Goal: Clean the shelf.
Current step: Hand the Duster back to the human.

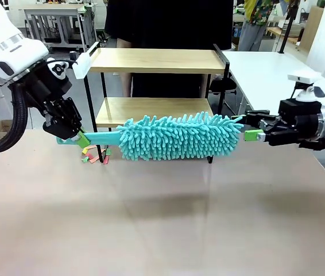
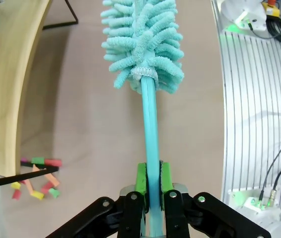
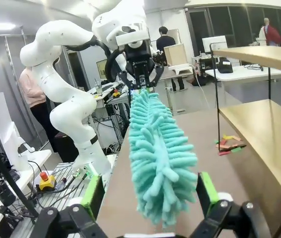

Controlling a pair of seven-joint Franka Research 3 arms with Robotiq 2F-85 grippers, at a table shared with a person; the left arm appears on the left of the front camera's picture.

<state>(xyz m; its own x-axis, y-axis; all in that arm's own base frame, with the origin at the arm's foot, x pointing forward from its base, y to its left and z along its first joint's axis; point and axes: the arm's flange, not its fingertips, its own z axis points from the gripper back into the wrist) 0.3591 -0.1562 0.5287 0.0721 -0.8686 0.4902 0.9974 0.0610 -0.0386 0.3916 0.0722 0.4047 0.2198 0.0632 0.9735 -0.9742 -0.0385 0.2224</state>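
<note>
The shelf (image 1: 157,60) stands at the table's far side: two light wooden boards in a thin black frame. In front of its lower board a fluffy teal duster (image 1: 177,137) hangs level well above the table. My left gripper (image 1: 73,137) is shut on the duster's teal handle (image 2: 149,129); in the left wrist view the gripper (image 2: 150,173) has its green pads clamping it. My right gripper (image 1: 248,130) is open at the duster's other end. In the right wrist view the fluffy tip (image 3: 163,173) sits between the gripper's (image 3: 150,194) spread fingers, which do not press it.
Small coloured scraps (image 1: 96,156) lie on the table by the shelf's front left leg. They also show as scraps (image 2: 36,178) in the left wrist view. A person in black (image 1: 168,23) stands behind the shelf. A white table (image 1: 266,63) is at the right.
</note>
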